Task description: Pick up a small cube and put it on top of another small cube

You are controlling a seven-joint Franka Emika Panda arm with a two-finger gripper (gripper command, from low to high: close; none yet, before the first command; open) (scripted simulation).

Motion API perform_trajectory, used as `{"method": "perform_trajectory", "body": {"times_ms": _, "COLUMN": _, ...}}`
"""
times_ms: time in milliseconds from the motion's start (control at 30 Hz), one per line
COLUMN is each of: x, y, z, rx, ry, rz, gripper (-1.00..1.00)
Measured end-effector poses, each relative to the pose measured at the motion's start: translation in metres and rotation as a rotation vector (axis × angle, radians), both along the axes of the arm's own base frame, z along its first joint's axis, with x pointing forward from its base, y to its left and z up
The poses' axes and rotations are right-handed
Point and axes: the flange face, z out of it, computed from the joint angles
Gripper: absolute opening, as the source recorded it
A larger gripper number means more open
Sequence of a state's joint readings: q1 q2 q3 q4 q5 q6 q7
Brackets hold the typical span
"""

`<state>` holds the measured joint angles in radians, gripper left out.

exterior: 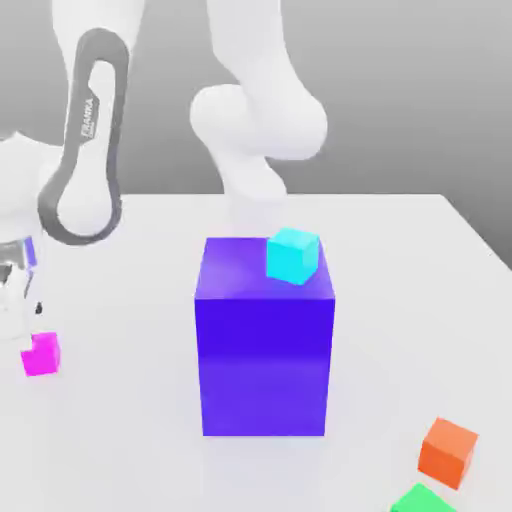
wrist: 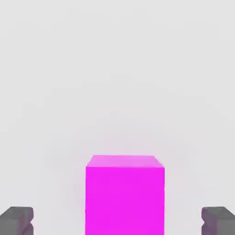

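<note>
Item: magenta cube (wrist: 124, 195), untouched on the white table (exterior: 400, 260).
Your gripper (wrist: 117, 221) hangs above it, fingers (wrist: 16, 220) spread wide, one at 3 o'clock and one at 9 o'clock.

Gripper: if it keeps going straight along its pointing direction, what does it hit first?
Likely the magenta cube: it sits centred between the open gripper fingertips in the hand view. How far off it is remains unclear.

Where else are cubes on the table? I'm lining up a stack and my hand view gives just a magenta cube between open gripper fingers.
Observer: A cyan cube sits atop a big blue-violet block mid-table.
Operator: Any others lower down?
Observer: An orange cube rests on the table at the exterior view's lower right.
Operator: Anything near it?
Observer: A green cube lies just below it, cut by the frame edge.
</note>
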<state>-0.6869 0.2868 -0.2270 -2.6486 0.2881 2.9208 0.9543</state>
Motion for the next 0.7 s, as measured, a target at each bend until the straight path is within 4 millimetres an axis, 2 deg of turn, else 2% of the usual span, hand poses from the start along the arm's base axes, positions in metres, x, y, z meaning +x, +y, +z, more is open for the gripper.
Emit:
{"method": "perform_trajectory", "body": {"times_ms": 33, "x": -0.001, "y": 0.000, "z": -0.011, "rx": 0.000, "ry": 0.000, "rz": -0.001, "gripper": 0.00}}
{"method": "perform_trajectory", "body": {"times_ms": 67, "x": -0.001, "y": 0.001, "z": -0.019, "rx": 0.001, "ry": 0.000, "rz": -0.001, "gripper": -1.00}}
{"method": "perform_trajectory", "body": {"times_ms": 300, "x": -0.001, "y": 0.001, "z": -0.020, "rx": 0.001, "ry": 0.000, "rz": -0.002, "gripper": -1.00}}
{"method": "perform_trajectory", "body": {"times_ms": 500, "x": 0.002, "y": 0.002, "z": 0.036, "rx": 0.002, "ry": -0.001, "rz": 0.006, "gripper": -1.00}}
{"method": "perform_trajectory", "body": {"times_ms": 533, "x": 0.020, "y": 0.009, "z": 0.041, "rx": 0.004, "ry": 0.002, "rz": 0.061, "gripper": -1.00}}
{"method": "perform_trajectory", "body": {"times_ms": 600, "x": 0.070, "y": 0.035, "z": 0.044, "rx": 0.007, "ry": 0.009, "rz": 0.215, "gripper": -1.00}}
{"method": "perform_trajectory", "body": {"times_ms": 700, "x": 0.147, "y": 0.092, "z": 0.049, "rx": 0.012, "ry": 0.019, "rz": 0.466, "gripper": -1.00}}
